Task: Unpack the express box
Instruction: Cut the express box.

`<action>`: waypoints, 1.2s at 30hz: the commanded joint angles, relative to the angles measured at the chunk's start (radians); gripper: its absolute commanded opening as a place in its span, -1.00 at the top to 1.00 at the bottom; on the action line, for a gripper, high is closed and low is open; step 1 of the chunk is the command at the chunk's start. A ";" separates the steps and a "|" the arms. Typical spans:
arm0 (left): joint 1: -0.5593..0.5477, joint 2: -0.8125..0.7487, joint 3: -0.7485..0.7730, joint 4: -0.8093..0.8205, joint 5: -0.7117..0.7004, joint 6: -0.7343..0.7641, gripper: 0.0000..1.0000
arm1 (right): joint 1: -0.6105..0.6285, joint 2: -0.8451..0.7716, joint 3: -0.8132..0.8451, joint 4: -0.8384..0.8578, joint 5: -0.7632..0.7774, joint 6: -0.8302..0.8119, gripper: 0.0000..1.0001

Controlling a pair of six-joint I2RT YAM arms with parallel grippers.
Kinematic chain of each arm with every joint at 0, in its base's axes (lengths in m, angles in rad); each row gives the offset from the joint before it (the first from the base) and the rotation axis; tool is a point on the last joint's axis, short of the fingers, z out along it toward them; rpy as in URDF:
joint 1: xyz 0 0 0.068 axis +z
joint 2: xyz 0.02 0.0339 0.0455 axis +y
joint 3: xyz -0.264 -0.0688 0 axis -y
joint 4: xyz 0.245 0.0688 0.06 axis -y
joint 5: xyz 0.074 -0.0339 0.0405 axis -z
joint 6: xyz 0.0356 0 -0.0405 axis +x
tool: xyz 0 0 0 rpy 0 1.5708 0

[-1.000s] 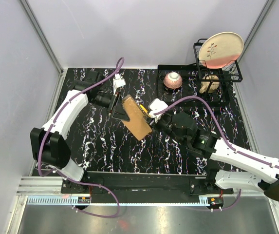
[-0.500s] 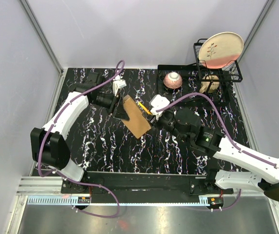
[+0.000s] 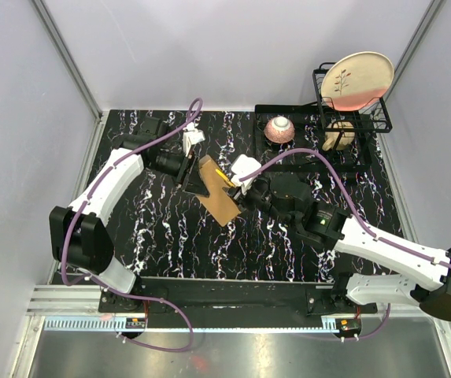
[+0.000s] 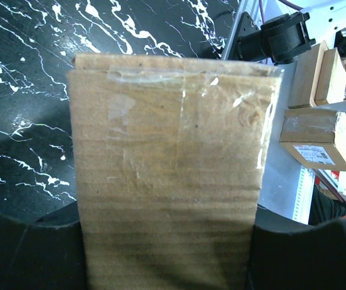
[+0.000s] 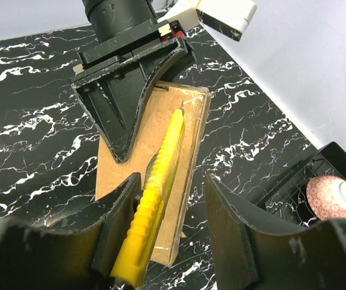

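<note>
The express box (image 3: 219, 194) is a flat brown cardboard box, held tilted above the table's middle. My left gripper (image 3: 192, 175) is shut on it. The left wrist view shows the box (image 4: 169, 151), its taped edge away from the camera, between the black fingers of my left gripper (image 4: 169, 241). My right gripper (image 3: 245, 183) carries a yellow utility knife (image 3: 225, 175). In the right wrist view the knife (image 5: 157, 187) lies against the left finger of my right gripper (image 5: 173, 205). Its blade tip rests near the taped top edge of the box (image 5: 191, 175).
A pink bowl (image 3: 279, 129) sits on a black tray at the back right. To its right, a wire rack (image 3: 382, 122) holds a plate (image 3: 356, 79). Grey walls close in the table's left, back and right sides. Stacked cardboard boxes (image 4: 317, 133) stand off the table.
My right arm has moved left, bringing the knife onto the box. The left gripper and box have hardly moved.
</note>
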 commanded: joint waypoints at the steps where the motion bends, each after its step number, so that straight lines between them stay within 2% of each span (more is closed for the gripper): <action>1: -0.004 -0.046 0.026 -0.033 0.089 0.057 0.77 | -0.003 -0.010 0.032 0.056 -0.004 -0.008 1.00; 13: -0.007 -0.047 0.042 -0.089 0.114 0.101 0.77 | -0.003 -0.011 0.017 0.054 0.003 0.011 1.00; 36: -0.007 -0.054 0.062 -0.093 0.133 0.097 0.77 | -0.003 -0.001 -0.010 0.059 0.012 0.038 1.00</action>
